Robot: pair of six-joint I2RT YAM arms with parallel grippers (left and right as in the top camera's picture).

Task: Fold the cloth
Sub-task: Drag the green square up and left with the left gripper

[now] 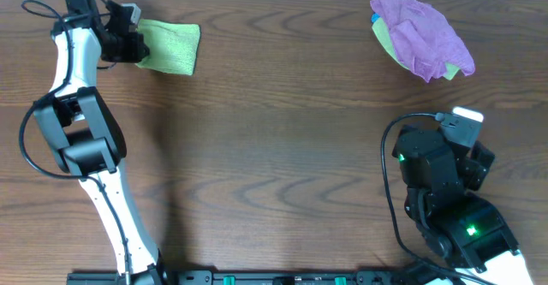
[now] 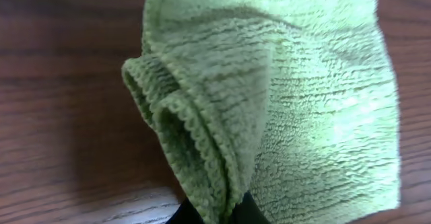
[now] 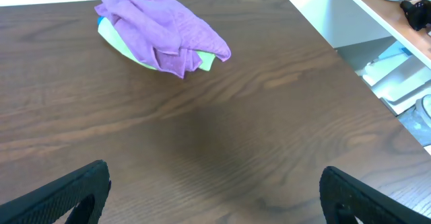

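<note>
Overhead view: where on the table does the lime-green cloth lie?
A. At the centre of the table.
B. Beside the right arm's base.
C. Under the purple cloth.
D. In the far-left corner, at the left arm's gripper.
D: the cloth lies at the top left of the view, right at the left gripper, well apart from the purple cloth at the top right.

Soft, even light from above; table [image 1: 282, 148] has mild sheen, faint shadow beside the left arm [image 1: 77, 139]. Left wrist view v. close: cloth [image 2: 303, 103] pile sharp at centre, wood behind soft, maybe motion blur at right edge. Right wrist view bright at right; right gripper's fingers [image 3: 60, 197] out of focus
</note>
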